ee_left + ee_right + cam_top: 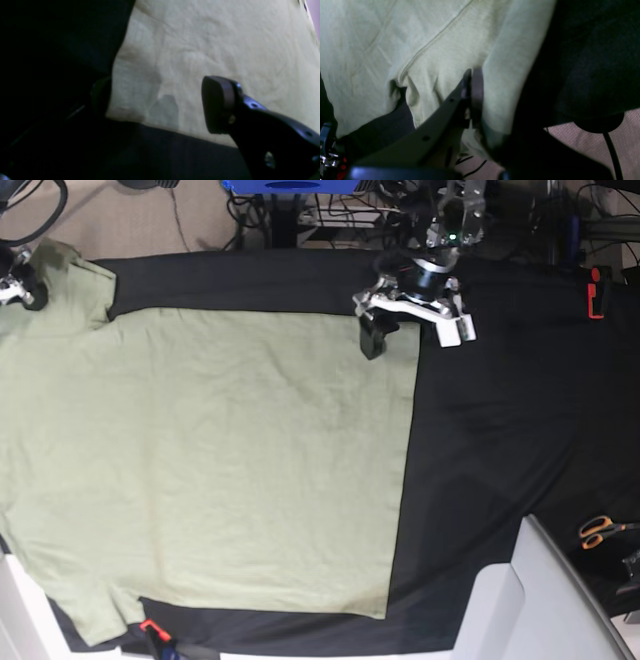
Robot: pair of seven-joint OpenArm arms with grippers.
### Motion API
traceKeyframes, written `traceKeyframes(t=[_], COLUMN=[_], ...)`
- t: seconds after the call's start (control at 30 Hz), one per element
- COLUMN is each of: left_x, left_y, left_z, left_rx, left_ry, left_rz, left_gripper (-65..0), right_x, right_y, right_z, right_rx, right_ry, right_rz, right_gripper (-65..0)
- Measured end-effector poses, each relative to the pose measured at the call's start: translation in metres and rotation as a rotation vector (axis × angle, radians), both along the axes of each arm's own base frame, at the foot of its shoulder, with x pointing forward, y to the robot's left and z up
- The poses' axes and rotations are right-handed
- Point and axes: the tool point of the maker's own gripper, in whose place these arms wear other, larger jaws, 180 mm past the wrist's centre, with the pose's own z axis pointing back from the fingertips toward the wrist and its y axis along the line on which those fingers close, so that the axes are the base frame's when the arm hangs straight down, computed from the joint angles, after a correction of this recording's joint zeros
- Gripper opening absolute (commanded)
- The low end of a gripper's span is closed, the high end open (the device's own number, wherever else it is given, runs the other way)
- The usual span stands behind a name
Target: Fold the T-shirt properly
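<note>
Sage-green T-shirt [210, 460] lies flat on the black-clothed worktop [500, 430]. Left end effector [410, 320] gapes, empty, over its far hem corner. Right end effector [470, 100] is clamped, apparently on a sleeve.

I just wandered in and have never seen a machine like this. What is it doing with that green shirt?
A two-armed robot is working on a pale green T-shirt spread flat on a black table cloth. Its right claw is shut on a fold of fabric at the sleeve end. Its left claw is open at the shirt's hem corner, one finger over the fabric and the other over the black cloth, gripping nothing. No fold has been made yet.
</note>
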Motion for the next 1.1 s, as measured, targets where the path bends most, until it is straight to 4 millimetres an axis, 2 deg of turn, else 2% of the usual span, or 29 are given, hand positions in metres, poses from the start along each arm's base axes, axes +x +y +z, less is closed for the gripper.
traceKeyframes(t=[0.13,0.3,0.6,0.67,0.77,0.93,1.1], left_x=[-0.002,-0.001,-0.005,-0.004,0.007,0.01,0.027], left_y=[-0.007,-0.013,-0.016,-0.016,-0.017,-0.023,-0.023], left_z=[-0.004,-0.009,-0.001,0.005,0.02,0.015,0.024], left_rx=[-0.016,-0.025,-0.027,-0.025,-0.033,-0.103,-0.113], left_ry=[0.028,0.061,0.054,0.044,-0.007,0.068,0.042], left_rz=[-0.018,-0.04,-0.043,-0.046,-0.043,-0.063,-0.054], left_gripper=[-38.5,-65.0,-65.0,-65.0,-65.0,-65.0,-65.0], right_x=[0.0,0.0,-0.001,0.001,0.004,0.022,0.039], right_y=[0.0,0.0,0.007,0.008,0.007,-0.004,-0.013], right_z=[0.0,0.0,0.0,0.0,0.005,0.018,0.03], right_rx=[0.0,0.0,0.034,0.038,0.02,-0.019,-0.034], right_ry=[0.0,0.0,0.042,0.058,0.085,0.054,0.032], right_rz=[0.0,0.0,0.045,0.062,0.101,0.11,0.126], right_gripper=[-64.4,-64.5,-64.5,-64.5,-64.5,-64.5,-64.5])
